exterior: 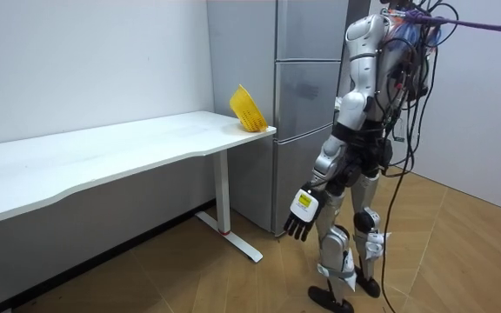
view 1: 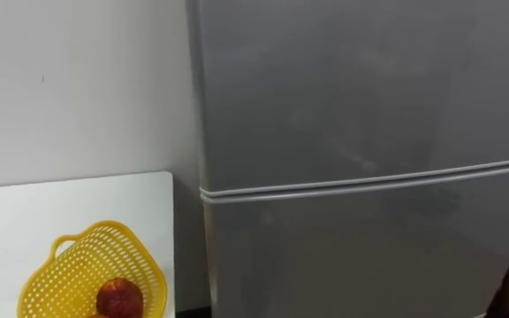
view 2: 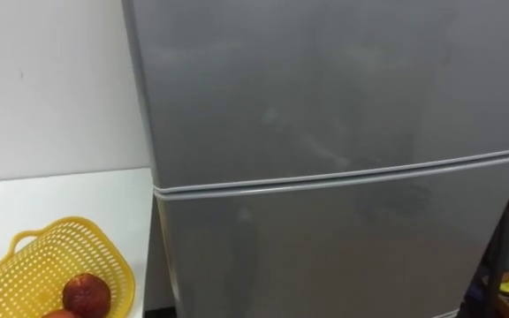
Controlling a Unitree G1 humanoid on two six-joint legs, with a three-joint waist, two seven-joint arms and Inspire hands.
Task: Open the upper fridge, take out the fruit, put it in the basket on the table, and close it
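Left hand (exterior: 301,214) hangs beside the thigh, fingers apparently relaxed, grasping nothing. Upper fridge door (view 1: 360,88) is closed, ahead of and above that hand. Yellow basket (view 1: 60,274) holding red fruit (view 1: 119,296) sits on the white table (view 1: 60,203), left of the hand.

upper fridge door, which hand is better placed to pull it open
Right, probably: it is raised. In the room view the left hand hangs low at the side, holding nothing. The upper door is shut, and I cannot tell which edge it pulls from.
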